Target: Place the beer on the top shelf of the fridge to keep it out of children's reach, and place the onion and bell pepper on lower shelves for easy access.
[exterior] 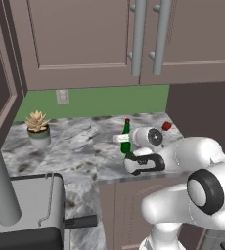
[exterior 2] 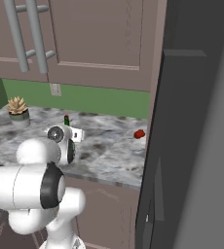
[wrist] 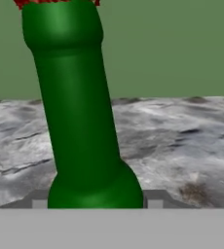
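The beer (exterior: pixel 126 136) is a dark green bottle with a red cap, standing on the marble counter (exterior: pixel 80 146) near its front edge. My gripper (exterior: pixel 128 148) is shut on its upper body. In the hand view the beer (wrist: pixel 80 121) leans slightly left and sits between my fingertips (wrist: pixel 155 203), touching both. Its cap (exterior 2: pixel 66 119) peeks above my wrist in the right base view. The bell pepper (exterior: pixel 167 126) (exterior 2: pixel 140 133) lies on the counter to the right, next to the fridge (exterior 2: pixel 196 146). The onion is out of view. The fridge's top shelf and lower shelves are hidden.
A potted succulent (exterior: pixel 37 128) (exterior 2: pixel 18 111) stands at the counter's back left. A toaster (exterior: pixel 26 210) sits at the near left. Brown wall cupboards (exterior: pixel 85 39) with long grey handles hang above the counter. The fridge's dark side closes off the right.
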